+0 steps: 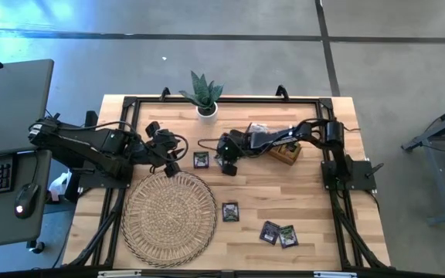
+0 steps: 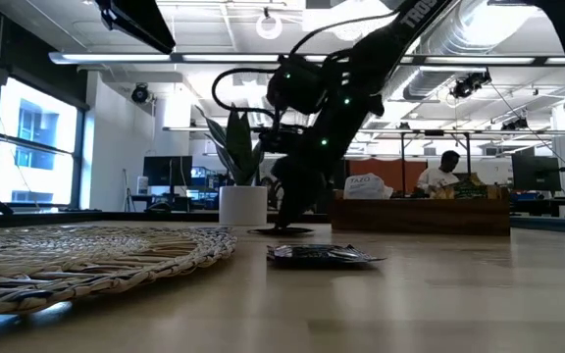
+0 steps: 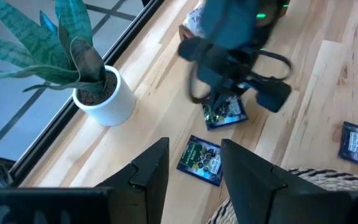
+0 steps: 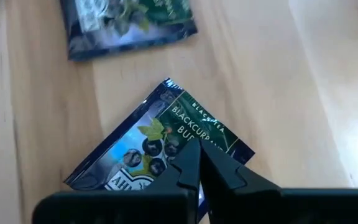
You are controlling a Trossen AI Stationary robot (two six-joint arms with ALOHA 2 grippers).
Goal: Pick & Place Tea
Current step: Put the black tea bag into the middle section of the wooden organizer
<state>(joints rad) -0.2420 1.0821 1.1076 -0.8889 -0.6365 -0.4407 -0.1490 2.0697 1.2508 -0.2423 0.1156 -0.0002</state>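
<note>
My right gripper [image 4: 197, 160] is shut over a dark blackcurrant tea sachet [image 4: 166, 134], near the table's middle just left of the wooden tray [image 1: 286, 153]. In the left wrist view that sachet [image 3: 226, 113] shows under the right gripper. A second dark sachet [image 1: 201, 160] lies flat beside it, between the two grippers. My left gripper [image 3: 194, 165] is open and hovers high to the left of this second sachet [image 3: 201, 158] without touching it. Three more dark sachets [image 1: 230, 211] [image 1: 269, 232] [image 1: 287, 236] lie flat toward the near edge. My right gripper meets the face of the blackcurrant sachet with its two closed fingertips, coming from above and pointing down. The sachet lies flat under the fingers, on the wood.
A big round woven mat [image 1: 168, 216] covers the near left of the table, just below my left gripper. A potted plant [image 1: 205, 99] stands at the far edge. The wooden tray holds a box with a label [image 2: 371, 186]. A person [image 2: 447, 172] sits in the room behind.
</note>
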